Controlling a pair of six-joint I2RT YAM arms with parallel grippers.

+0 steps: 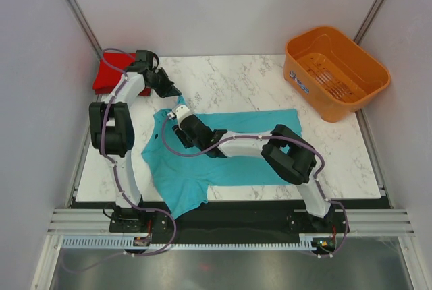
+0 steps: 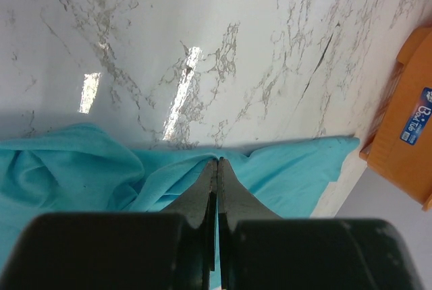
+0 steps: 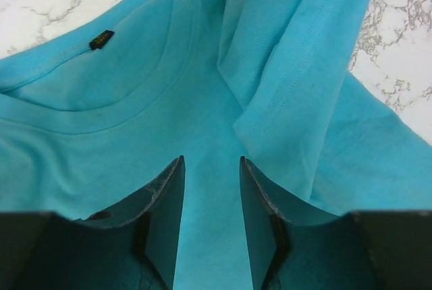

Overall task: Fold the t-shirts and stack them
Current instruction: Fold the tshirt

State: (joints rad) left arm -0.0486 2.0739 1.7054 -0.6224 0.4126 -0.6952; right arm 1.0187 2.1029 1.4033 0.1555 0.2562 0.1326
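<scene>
The teal t-shirt lies spread on the marble table, filling the centre and lower left of the overhead view, with its hem towards the right and one sleeve hanging over the near edge at the bottom; the red t-shirt sits folded at the upper left corner of the table, partly hidden behind the left arm; an orange basket stands at the upper right, well apart from both shirts.

The left gripper is above the upper left part of the teal shirt; in its own view the left gripper has its fingers pressed tight together, and folds of the teal cloth run up to the tips, so it appears to pinch the shirt's edge there; the table fills the top of that frame and the basket shows at the right edge.

The right gripper is just below the left one, over the shirt near its neck; in the wrist view the right gripper stands partly open with nothing between the fingers, only the flat shirt beneath; the collar curves across the left of the frame with a small dark label inside it; a sleeve lies folded over at the upper right.
</scene>
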